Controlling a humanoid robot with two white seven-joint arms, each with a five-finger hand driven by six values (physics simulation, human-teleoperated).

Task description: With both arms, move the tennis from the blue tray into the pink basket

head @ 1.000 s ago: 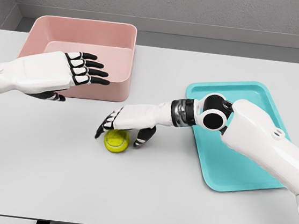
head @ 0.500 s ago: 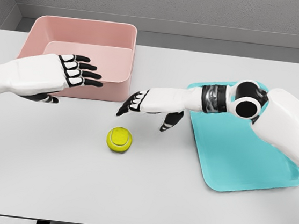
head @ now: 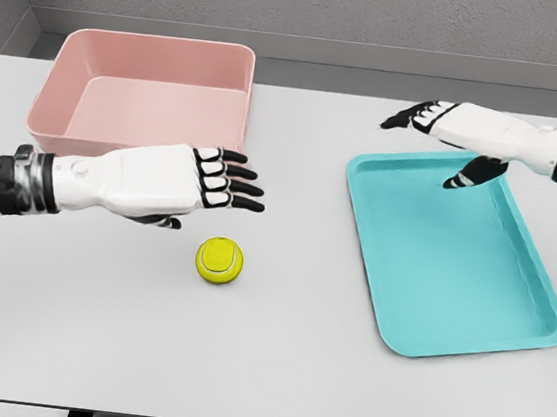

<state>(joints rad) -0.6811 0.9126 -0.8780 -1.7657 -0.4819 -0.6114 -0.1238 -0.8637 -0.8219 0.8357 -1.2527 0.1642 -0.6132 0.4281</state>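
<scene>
Since release, right hand has withdrawn over tray, fingers spread; left hand, fingers apart, nears ball. Risk: a glancing touch rolls the ball away.

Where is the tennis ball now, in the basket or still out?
Out. The tennis ball lies on the table, between pink basket and blue tray, below the open left hand.

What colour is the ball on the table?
Yellow-green, with a pale seam: the ball lies on the grey table, seen from the head view.
</scene>
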